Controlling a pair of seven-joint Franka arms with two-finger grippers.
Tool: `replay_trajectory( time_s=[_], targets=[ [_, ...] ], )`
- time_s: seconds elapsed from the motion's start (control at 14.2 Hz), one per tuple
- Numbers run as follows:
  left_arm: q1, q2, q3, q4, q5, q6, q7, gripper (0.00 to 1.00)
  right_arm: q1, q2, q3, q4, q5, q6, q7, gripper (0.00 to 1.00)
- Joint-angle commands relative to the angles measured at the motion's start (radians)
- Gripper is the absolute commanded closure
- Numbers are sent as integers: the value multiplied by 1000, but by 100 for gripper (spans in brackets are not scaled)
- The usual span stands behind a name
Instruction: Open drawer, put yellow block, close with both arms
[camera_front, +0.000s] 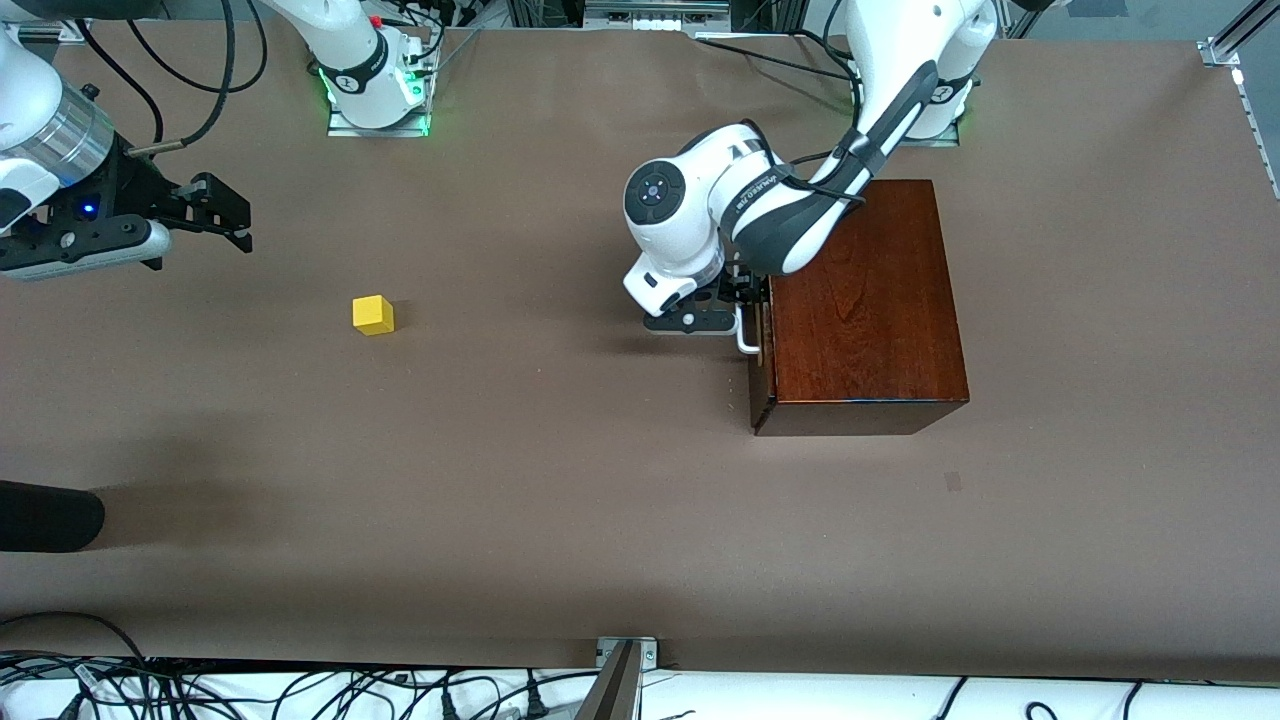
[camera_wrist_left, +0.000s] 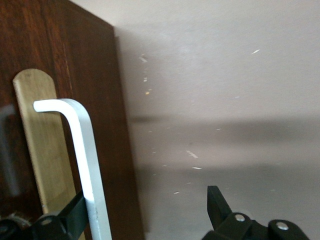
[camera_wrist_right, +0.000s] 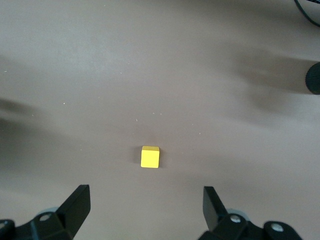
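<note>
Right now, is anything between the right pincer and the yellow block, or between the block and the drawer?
Nothing visible stands between the open right pincer and the yellow block; bare table runs on to the box. The drawer itself looks shut, the left pincer open around its white handle.

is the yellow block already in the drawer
No, the yellow block sits on the bare table toward the right arm's end, apart from the drawer.
</note>
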Motion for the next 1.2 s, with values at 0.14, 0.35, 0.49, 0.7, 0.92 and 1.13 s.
replay_trajectory(
  time_s=[0.14,0.35,0.49,0.7,0.92,1.13],
  targets=[
    [-47,31,-4,43,-34,56,-43,0,-11,5,6,17,1,-4,3,0],
    [-51,31,-4,43,-142,153,-44,0,-13,7,6,17,1,-4,3,0],
    [-51,29,-4,45,-195,176,-44,0,-14,7,6,17,1,2,3,0],
    [-53,32,-4,63,-252,248,-44,0,-14,7,6,17,-1,2,2,0],
    [-53,28,-4,71,-326,274,-44,0,-16,7,4,17,-6,2,2,0],
    [-48,8,-4,86,-328,265,-44,0,-17,7,4,17,-3,1,3,0]
  ],
)
